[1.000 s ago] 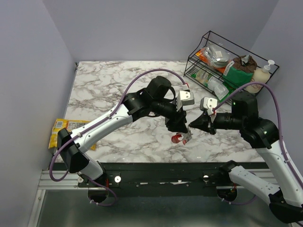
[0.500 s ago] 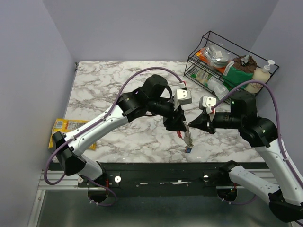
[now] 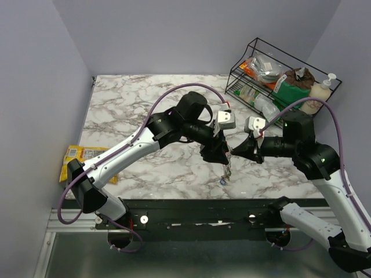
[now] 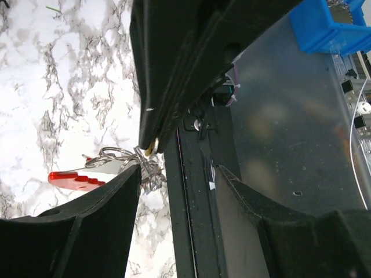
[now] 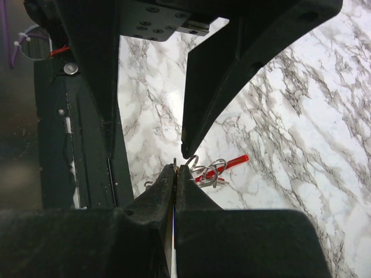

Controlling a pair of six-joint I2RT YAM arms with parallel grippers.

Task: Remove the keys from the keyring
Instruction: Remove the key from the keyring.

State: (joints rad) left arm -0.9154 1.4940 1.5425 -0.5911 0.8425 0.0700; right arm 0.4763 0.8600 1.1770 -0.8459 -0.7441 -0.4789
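Observation:
The keys (image 3: 225,172) hang as a small bunch above the table's near edge, a blue tag (image 3: 222,181) lowest. In the right wrist view my right gripper (image 5: 176,169) is shut on a thin metal piece of the bunch. Grey rings (image 5: 206,171) and a red piece (image 5: 233,161) dangle just beyond its tips. I cannot tell the keyring apart from the keys. My left gripper (image 4: 179,174) stands open with nothing between its fingers. The rings (image 4: 145,168) and a red tag (image 4: 74,179) lie beside its left finger (image 4: 87,231). From above, the left gripper (image 3: 217,155) and the right gripper (image 3: 233,152) nearly touch.
A wire rack (image 3: 272,75) with packets stands at the back right, with a soap bottle (image 3: 322,90) beside it. A yellow snack packet (image 3: 78,157) lies at the left edge. The black mounting rail (image 3: 203,208) runs just below the hanging bunch.
The bunch, bunched up with red showing a second ago, now hangs lower and straighter from the right gripper. The left arm shifted slightly left and came back. Neither gripper's opening changed.

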